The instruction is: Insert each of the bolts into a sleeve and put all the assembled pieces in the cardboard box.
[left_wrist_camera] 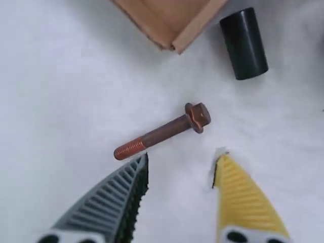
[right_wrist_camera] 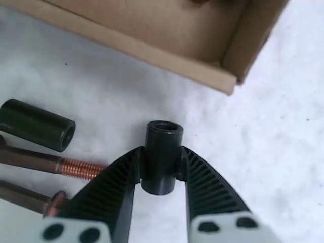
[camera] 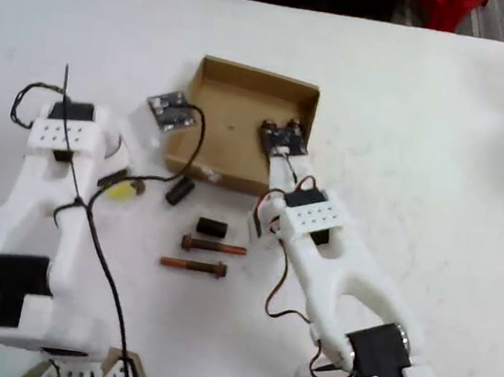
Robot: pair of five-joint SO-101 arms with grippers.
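The right gripper (right_wrist_camera: 161,162) is clamped on a black sleeve (right_wrist_camera: 164,134), whose open bore stands clear beyond the fingertips. The left gripper (left_wrist_camera: 181,161) is spread apart, with a copper bolt (left_wrist_camera: 162,131) lying crosswise just ahead of its tips. I judge the left should close on the shank near the head, leaving the threaded end free for the bore; beyond both grippers lies the cardboard box (right_wrist_camera: 152,53).

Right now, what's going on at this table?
The right gripper is shut on a black sleeve, held upright beside a corner of the cardboard box. The left gripper is open right by a copper bolt lying on the table. Two loose bolts and two spare sleeves lie nearby.
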